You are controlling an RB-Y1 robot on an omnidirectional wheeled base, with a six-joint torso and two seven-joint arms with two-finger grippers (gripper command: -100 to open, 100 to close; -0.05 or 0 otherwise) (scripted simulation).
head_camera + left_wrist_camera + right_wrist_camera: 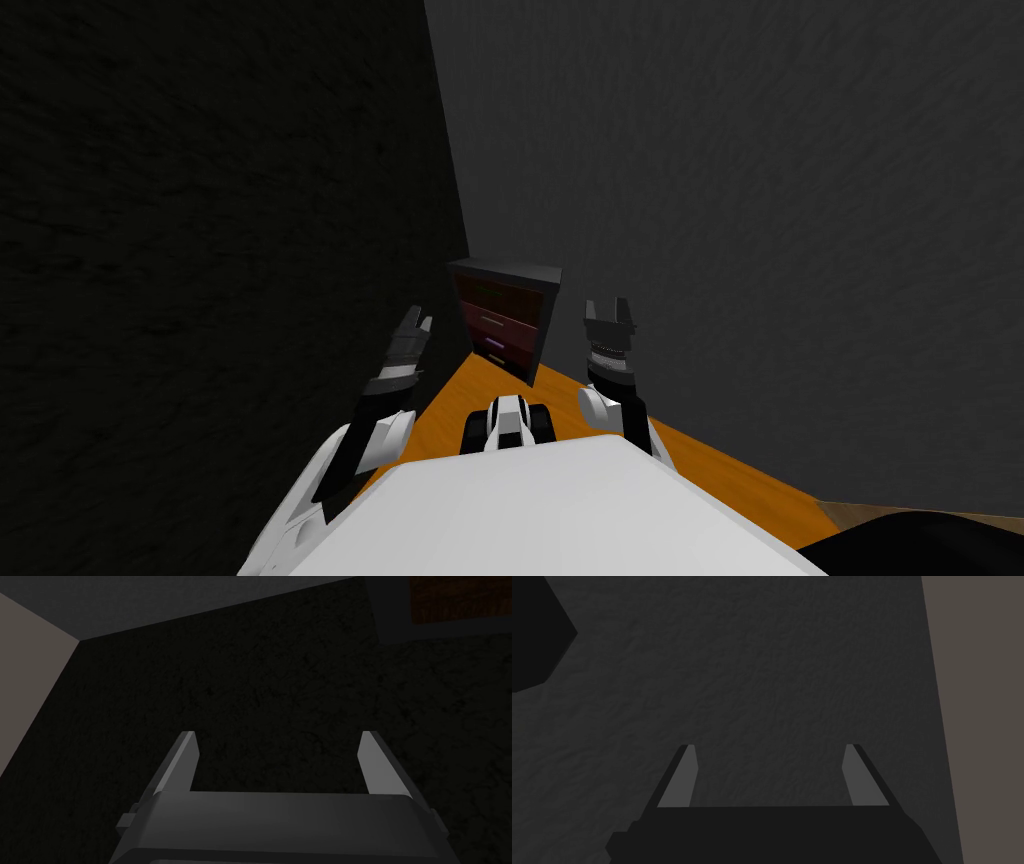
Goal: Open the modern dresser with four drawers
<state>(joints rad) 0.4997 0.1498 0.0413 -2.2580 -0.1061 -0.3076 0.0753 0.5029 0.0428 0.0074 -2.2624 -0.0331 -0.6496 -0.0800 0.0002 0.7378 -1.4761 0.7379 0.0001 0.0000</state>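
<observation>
Dresser (505, 315) stands in the far corner on the orange floor (600, 420), well apart from me. Its reddish drawers (492, 322) look shut, so I cannot see what they hold. My left end effector (418, 318) and right end effector (607, 305) both hang wide and empty. I judge I should drive closer, square up, then bracket one handle and pull straight.

One dresser (505, 312), four drawers (493, 320) (dark red fronts), one left gripper (418, 322), one right gripper (609, 305)
</observation>
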